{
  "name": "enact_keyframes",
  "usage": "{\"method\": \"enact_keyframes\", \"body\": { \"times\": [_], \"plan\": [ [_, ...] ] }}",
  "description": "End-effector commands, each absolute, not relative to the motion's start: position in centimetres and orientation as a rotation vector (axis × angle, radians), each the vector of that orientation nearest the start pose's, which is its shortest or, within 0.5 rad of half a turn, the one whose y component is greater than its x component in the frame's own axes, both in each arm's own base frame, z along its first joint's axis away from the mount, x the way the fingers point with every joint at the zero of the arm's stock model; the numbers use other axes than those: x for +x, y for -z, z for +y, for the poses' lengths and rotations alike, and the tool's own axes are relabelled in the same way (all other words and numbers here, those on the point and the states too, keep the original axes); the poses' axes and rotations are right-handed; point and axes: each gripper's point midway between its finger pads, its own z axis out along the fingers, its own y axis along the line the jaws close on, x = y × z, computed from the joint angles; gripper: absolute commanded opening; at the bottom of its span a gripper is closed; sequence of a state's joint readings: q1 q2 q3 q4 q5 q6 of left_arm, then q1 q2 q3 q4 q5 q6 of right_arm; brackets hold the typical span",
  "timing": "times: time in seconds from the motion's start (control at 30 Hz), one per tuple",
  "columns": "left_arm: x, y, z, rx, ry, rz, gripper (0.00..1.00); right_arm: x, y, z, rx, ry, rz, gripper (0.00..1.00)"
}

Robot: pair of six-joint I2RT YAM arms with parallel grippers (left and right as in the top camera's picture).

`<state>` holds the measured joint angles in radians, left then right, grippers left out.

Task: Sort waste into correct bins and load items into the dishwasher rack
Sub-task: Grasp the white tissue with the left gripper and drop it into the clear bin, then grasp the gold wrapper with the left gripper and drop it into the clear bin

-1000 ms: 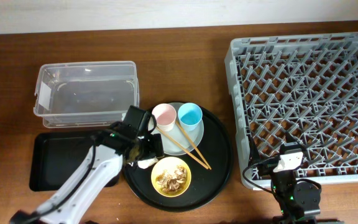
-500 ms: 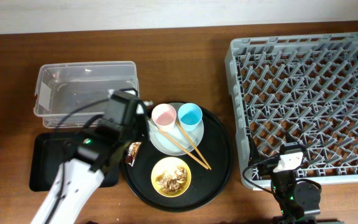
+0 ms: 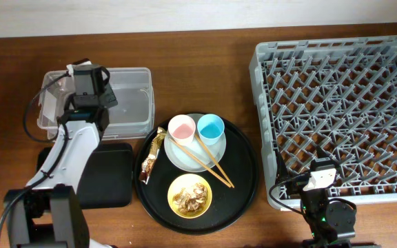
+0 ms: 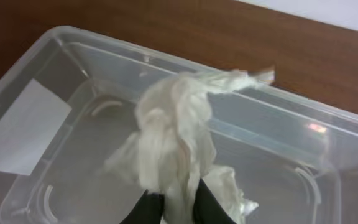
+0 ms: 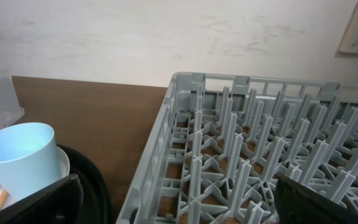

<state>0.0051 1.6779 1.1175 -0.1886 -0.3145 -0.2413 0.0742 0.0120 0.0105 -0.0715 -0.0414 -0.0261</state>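
— One crumpled white paper wad (image 4: 173, 137), pinched by the left end effector (image 4: 178, 208) above the clear rectangular plastic tub (image 4: 104, 46) on the bench (image 4: 166, 25).
— And the right end effector (image 5: 179, 199)?
— Fingers (image 5: 30, 199) spread, by the large grey plastic rack (image 5: 229, 124).

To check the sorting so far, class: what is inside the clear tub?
In the clear tub the visible floor is bare; the paper wad, pinched by the left hand, hangs over it and covers the floor beneath.
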Motion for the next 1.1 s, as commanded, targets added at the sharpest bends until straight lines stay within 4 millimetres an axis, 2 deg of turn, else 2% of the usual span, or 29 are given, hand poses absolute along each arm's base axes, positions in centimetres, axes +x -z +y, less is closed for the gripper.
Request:
{"method": "enact_keyframes", "body": {
  "times": [0.0,0.07,0.13,0.17,0.2,0.23,0.3,0.33,0.37,0.4,0.43,0.47,0.53,0.57,0.6,0.7,0.77,0.87,0.93,0.97,1.0,1.03,1.07],
  "plan": [
    [46.7,-13.0,5.9,-0.426,-0.187,2.252,0.15,24.5,-15.6,2.3,-0.103,-0.067,1.644,0.99],
    [47.0,-11.9,5.9,-0.427,-0.191,2.266,0.15,24.5,-15.6,2.3,-0.103,-0.067,1.644,0.99],
    [47.6,-10.6,6.0,-0.427,-0.195,2.272,0.22,24.5,-15.6,2.3,-0.103,-0.067,1.644,0.99],
    [47.9,-10.9,6.0,-0.405,-0.2,2.263,0.4,24.5,-15.6,2.3,-0.103,-0.067,1.644,0.99],
    [48.0,-11.1,6.0,-0.366,-0.217,2.261,0.71,24.5,-15.6,2.3,-0.103,-0.067,1.644,0.99],
    [48.0,-11.1,6.0,-0.343,-0.227,2.266,0.8,24.5,-15.6,2.3,-0.103,-0.067,1.644,0.99],
    [48.3,-11.5,6.0,-0.305,-0.243,2.26,0.87,24.5,-15.6,2.3,-0.103,-0.067,1.644,0.99],
    [49.0,-13.1,6.0,-0.249,-0.266,2.248,0.87,24.5,-15.6,2.3,-0.103,-0.067,1.644,0.99],
    [49.6,-16.1,6.0,-0.225,-0.275,2.239,0.99,24.5,-15.6,2.3,-0.103,-0.067,1.644,0.99],
    [49.8,-17.6,5.9,-0.22,-0.268,2.244,0.99,24.5,-15.6,2.3,-0.103,-0.067,1.644,0.99],
    [50.0,-21.0,4.8,-0.14,-0.217,2.275,0.99,24.5,-15.6,2.3,-0.103,-0.067,1.644,0.99],
    [48.9,-22.7,3.9,-0.113,-0.159,2.349,0.99,24.5,-15.6,2.3,-0.103,-0.067,1.644,0.99],
    [44.8,-24.1,2.6,-0.272,-0.027,2.511,0.99,24.5,-15.6,2.3,-0.103,-0.067,1.644,0.99],
    [42.9,-24.5,1.6,-0.287,0.024,2.568,0.98,24.5,-15.6,2.3,-0.103,-0.067,1.644,0.99],
    [39.4,-24.8,0.1,-0.302,0.074,2.654,0.97,24.5,-15.6,2.3,-0.103,-0.067,1.644,0.99],
    [33.3,-25.9,-2.8,-0.168,0.062,2.784,0.98,24.5,-15.6,2.3,-0.103,-0.067,1.644,0.99],
    [31.2,-25.4,-3.5,-0.097,-0.023,2.857,0.99,24.5,-15.6,2.3,-0.103,-0.066,1.644,0.99],
    [28.8,-22.3,-4.7,0.01,-0.104,2.978,0.99,24.5,-15.6,2.3,-0.103,-0.067,1.644,0.99],
    [27.4,-17.9,-5.2,0.062,-0.137,3.073,0.96,24.5,-15.6,2.3,-0.103,-0.067,1.644,0.99],
    [27.1,-15.7,-5.3,0.067,-0.139,3.099,0.89,24.5,-15.6,2.3,-0.103,-0.067,1.644,0.99],
    [27.1,-13.6,-5.7,0.072,-0.108,3.106,0.71,24.5,-15.6,2.3,-0.103,-0.067,1.644,0.99],
    [27.0,-11.0,-7.1,0.094,-0.018,3.104,0.49,24.5,-15.6,2.3,-0.103,-0.067,1.644,0.99],
    [26.9,-9.3,-8.3,0.133,0.033,3.092,0.45,24.5,-15.6,2.3,-0.103,-0.067,1.644,0.99]
  ]
}}
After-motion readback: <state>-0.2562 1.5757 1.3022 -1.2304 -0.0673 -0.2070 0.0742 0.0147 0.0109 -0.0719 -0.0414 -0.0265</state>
